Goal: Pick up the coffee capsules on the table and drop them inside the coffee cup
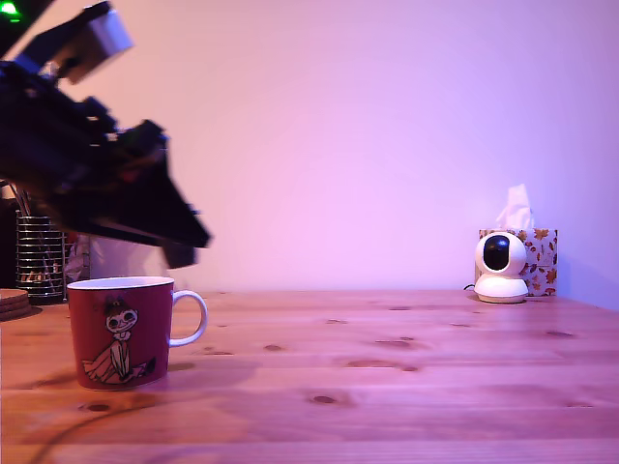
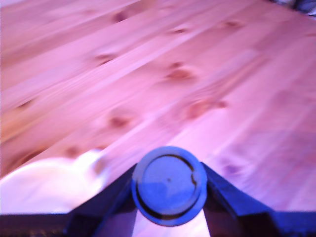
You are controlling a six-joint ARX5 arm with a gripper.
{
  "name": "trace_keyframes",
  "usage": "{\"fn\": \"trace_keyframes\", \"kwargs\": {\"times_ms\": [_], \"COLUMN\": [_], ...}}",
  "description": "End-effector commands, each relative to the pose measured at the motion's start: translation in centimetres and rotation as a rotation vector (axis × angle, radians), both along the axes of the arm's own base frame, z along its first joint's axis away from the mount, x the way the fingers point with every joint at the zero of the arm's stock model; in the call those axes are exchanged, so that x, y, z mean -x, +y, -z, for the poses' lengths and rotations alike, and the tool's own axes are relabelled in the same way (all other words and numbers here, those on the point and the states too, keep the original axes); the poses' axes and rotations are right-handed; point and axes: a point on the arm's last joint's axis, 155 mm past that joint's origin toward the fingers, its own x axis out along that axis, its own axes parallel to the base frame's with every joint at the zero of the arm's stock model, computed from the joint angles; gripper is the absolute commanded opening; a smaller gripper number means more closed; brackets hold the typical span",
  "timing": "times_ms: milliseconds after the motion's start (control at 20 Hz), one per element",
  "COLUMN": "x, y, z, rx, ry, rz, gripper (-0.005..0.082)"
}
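Observation:
The blue coffee capsule [image 2: 169, 185] sits foil-lid up between the two dark fingers [image 2: 106, 197] of my gripper [image 2: 169, 190], which is shut on it. In the exterior view the gripper [image 1: 186, 244] hangs just above the right side of the dark red coffee cup [image 1: 121, 333], which stands upright on the pine table [image 1: 387, 387] at the exterior view's left. The cup's white rim and inside [image 2: 44, 187] show blurred beside the capsule in the wrist view. In the exterior view the capsule's end sticks out, dark, below the fingers.
A metal mesh pen holder [image 1: 39, 256] and stacked wooden coasters [image 1: 12, 302] stand behind the cup at the exterior view's far left. A white round camera [image 1: 501, 268] and a patterned tissue box [image 1: 540, 253] stand at the back right.

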Motion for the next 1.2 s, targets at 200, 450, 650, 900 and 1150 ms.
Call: {"fn": "trace_keyframes", "kwargs": {"times_ms": [200,450,650,900,1150], "x": [-3.1,-4.6,-4.4,-4.3,-4.3], "y": [4.1,6.9,6.6,6.4,6.5], "z": [-1.3,-1.3,-1.3,-1.0,-1.0], "rx": [0.013,0.026,0.044,0.044,0.043], "ry": [-0.035,-0.034,-0.024,-0.011,-0.013], "rz": [-0.136,-0.207,-0.182,-0.173,-0.177], "gripper": [0.0232,0.0232,0.0232,0.0232,0.0232]}}
